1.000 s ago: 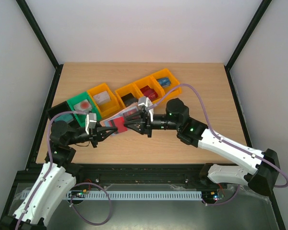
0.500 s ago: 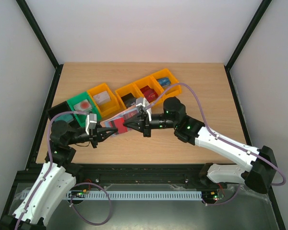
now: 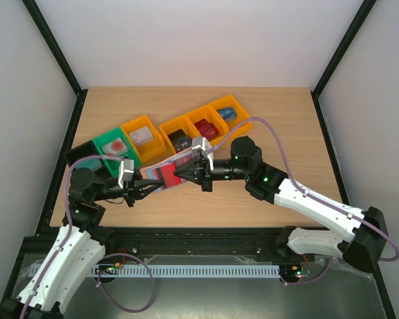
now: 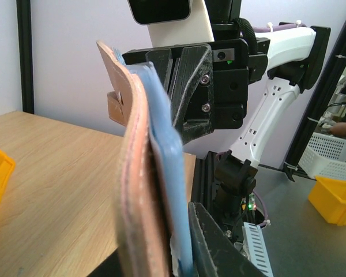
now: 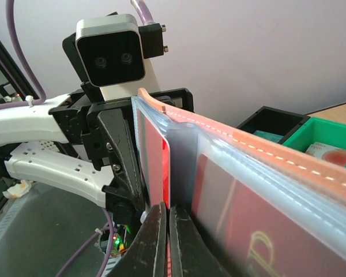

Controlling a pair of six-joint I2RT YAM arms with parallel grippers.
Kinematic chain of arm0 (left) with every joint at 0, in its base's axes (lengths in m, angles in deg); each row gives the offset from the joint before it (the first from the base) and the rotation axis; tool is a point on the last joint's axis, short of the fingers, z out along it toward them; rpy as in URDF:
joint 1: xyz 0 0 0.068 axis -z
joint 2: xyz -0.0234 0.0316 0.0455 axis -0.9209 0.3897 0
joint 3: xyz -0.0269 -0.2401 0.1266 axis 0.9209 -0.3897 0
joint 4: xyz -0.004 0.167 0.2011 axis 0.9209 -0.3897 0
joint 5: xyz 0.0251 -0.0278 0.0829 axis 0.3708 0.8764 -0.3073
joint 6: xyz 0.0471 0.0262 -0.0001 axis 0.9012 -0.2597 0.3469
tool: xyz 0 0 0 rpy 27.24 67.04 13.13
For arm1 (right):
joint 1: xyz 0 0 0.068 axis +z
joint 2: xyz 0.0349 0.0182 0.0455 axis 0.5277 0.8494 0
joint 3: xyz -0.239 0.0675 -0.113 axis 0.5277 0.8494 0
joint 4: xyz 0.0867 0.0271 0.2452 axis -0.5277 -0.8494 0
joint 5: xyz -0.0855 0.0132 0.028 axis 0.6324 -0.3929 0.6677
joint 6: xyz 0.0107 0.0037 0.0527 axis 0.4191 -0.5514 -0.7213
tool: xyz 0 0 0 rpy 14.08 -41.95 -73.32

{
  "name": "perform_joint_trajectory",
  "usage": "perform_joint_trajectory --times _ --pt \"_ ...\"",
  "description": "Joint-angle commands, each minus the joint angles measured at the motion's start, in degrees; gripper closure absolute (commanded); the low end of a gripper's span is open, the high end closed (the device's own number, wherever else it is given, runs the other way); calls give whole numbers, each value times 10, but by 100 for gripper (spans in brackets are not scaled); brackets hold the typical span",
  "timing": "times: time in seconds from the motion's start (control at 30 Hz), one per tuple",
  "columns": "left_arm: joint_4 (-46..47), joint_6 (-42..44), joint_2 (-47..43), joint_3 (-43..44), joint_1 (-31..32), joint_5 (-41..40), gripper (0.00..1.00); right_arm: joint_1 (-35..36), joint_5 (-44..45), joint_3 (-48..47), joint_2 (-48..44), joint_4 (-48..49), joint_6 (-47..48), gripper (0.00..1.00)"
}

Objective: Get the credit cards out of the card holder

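1. Two grippers are brought together over the near-left part of the table (image 3: 266,126), and the card holder (image 4: 135,190) is held up between them, clear of the wood.
2. The left gripper (image 3: 146,189) is closed on the card holder's lower edge. In the left wrist view the tan outside is pressed by one finger and the light blue lining by the other.
3. The card holder is kept standing on edge and only partly spread, with its lining turned toward the right gripper (image 5: 168,231).
4. The right gripper is clamped fully shut, and a red card (image 5: 155,161) is pinched by its near edge between the two fingers.
5. The red card is seen upright, just beside the clear sleeves of the lining. Whether its far end is in a pocket cannot be told.
6. Another dark red card is seen behind the clear sleeves nearer the right wrist camera.
7. A row of orange bins (image 3: 146,136) and a green bin (image 3: 110,147) are set just beyond the card holder.
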Motion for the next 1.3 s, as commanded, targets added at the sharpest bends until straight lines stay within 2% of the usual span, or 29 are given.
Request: perform_joint_trajectory --times 0.0,0.1,0.3,0.43,0.57,0.7,0.8,0.87,0.93,1.17,1.27 --pt "31 0 -7 4 3 21 88 -6 15 3 -17 11 11 98" --pt "35 -6 -8 3 3 15 98 -6 10 1 -15 11 11 98" --pt "35 -5 -9 0 4 10 98 -10 -3 -3 -13 -9 24 98" --pt "40 -8 -7 -1 4 10 98 -9 -47 -28 27 -28 18 90" --pt "36 -6 -7 0 3 14 98 -10 -55 -20 35 10 -3 88" --pt "34 -6 -6 0 4 13 98 -9 -66 -10 29 35 -14 98" --pt "29 -7 -8 -1 3 9 97 -10 -40 7 2 34 2 98" --pt "27 -8 -9 -2 3 4 92 -13 -7 19 -22 18 18 98" --pt "32 -12 -11 -5 3 2 91 -25 18 24 -35 3 25 98" --pt "31 -15 -14 -5 2 -7 96 -43 35 24 -50 -21 28 98" --pt "28 -14 -15 -5 2 -10 97 -43 5 23 -49 -16 24 98"
